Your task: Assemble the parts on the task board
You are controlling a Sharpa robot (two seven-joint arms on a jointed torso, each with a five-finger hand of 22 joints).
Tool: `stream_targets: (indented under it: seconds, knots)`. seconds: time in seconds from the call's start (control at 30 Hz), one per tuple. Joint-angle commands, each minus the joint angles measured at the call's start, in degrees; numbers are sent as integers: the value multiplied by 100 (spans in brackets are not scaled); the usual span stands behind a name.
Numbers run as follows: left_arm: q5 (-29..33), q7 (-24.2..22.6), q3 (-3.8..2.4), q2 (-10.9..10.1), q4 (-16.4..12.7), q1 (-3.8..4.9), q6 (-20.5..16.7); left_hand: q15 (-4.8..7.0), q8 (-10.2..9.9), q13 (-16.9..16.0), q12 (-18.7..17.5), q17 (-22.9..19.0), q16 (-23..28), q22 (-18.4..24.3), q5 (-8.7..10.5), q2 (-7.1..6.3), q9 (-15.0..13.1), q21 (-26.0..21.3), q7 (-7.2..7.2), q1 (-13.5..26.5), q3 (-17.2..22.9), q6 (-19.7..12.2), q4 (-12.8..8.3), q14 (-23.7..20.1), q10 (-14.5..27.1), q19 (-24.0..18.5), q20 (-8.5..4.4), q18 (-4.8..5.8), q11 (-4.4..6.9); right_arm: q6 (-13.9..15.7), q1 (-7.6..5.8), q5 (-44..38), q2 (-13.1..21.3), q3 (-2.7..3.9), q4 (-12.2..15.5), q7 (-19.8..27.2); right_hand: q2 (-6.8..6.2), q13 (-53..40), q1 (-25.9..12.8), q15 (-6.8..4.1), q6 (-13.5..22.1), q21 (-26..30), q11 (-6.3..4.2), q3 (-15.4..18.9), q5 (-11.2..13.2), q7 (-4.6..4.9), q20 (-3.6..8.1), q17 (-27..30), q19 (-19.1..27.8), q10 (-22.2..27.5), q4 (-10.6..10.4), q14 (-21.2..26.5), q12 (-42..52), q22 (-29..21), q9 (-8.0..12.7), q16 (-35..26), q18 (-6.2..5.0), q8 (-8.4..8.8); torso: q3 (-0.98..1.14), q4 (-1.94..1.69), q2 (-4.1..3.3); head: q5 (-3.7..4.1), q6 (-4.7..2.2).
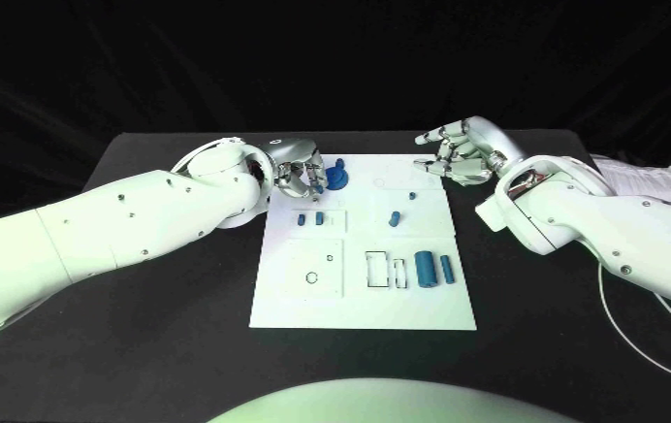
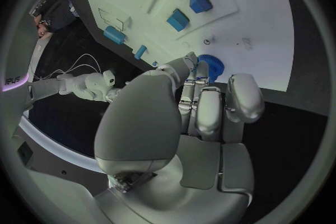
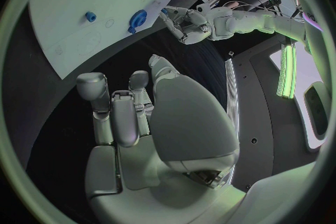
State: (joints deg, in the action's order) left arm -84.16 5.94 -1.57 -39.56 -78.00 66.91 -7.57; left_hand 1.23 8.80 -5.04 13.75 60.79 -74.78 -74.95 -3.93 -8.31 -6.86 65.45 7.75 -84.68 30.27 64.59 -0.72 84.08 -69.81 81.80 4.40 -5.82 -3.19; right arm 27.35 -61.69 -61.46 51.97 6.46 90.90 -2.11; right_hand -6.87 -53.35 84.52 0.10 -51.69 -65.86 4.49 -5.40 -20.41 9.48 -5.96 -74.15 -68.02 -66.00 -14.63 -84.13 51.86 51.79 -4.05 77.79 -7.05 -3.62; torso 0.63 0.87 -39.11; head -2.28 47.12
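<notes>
White and flat, the task board (image 1: 364,292) lies in the middle of the black table (image 1: 154,345). Small blue parts rest on it: two short pieces (image 1: 307,218) side by side near its left edge, one slanted piece (image 1: 396,217) in the middle, and two longer cylinders (image 1: 435,271) lying close together toward its right edge. A blue gear (image 1: 338,176) sits at the far left corner of the board.

The left hand (image 1: 297,173) is at that corner, just beside the gear. In the left wrist view its fingers (image 2: 210,106) lie close together and reach down to the gear (image 2: 209,65), but I cannot tell if they really grip it.

The right hand (image 1: 462,154) is over the table at the far right corner of the board, apart from the parts. Its fingers (image 3: 115,112) are curled inward and hold nothing.
</notes>
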Motion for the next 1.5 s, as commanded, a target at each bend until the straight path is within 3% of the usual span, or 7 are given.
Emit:
stream_targets:
  seconds: [0.03,0.3,0.63,1.5]
  knots:
    - [139,97,0,-3,24,3,34,16,-35,-5,-33,-3,-35,-39,-10,-7,2,44,-3,53,24,34,-20,107,-36,28,0,71,-16,-49,8,-21,-5,0,6,57,7,5,-36,-26,-45,31,-21,-14,-21,3,-6,7,43,36,-15,-218,-15,-5,3,-27,-65,-15,2,5,-7,-23,0]
    - [-9,119,27,52,142,-17,95,14,-52,-7,-54,-12,-34,-42,-9,-14,9,41,-1,74,28,28,-29,105,-33,24,2,70,-19,-53,15,-21,-14,0,2,62,7,5,-36,-26,-45,31,-21,-14,-21,3,-6,7,43,36,-15,-218,-15,-5,3,-27,-65,-15,0,30,-19,-35,0]
    - [-86,172,56,111,213,-24,216,11,-66,-9,-71,-20,-33,-41,-9,-18,14,34,-1,90,30,25,-35,103,-32,19,4,69,-20,-52,18,-21,-13,0,7,61,7,5,-36,-26,-45,31,-21,-14,-21,3,-6,7,43,36,-15,-218,-15,-5,3,-27,-65,-15,3,13,-10,-24,25]
    - [-317,290,95,178,271,-53,483,10,-76,-17,-86,-26,-35,-50,-5,-15,18,41,-4,121,30,35,-36,101,-45,18,7,70,-18,-61,21,-21,-29,0,-2,69,8,11,-34,-26,-45,34,-22,-20,-32,3,-6,8,43,39,-12,-218,-17,-7,3,-29,-65,-15,-2,20,-13,-47,47]
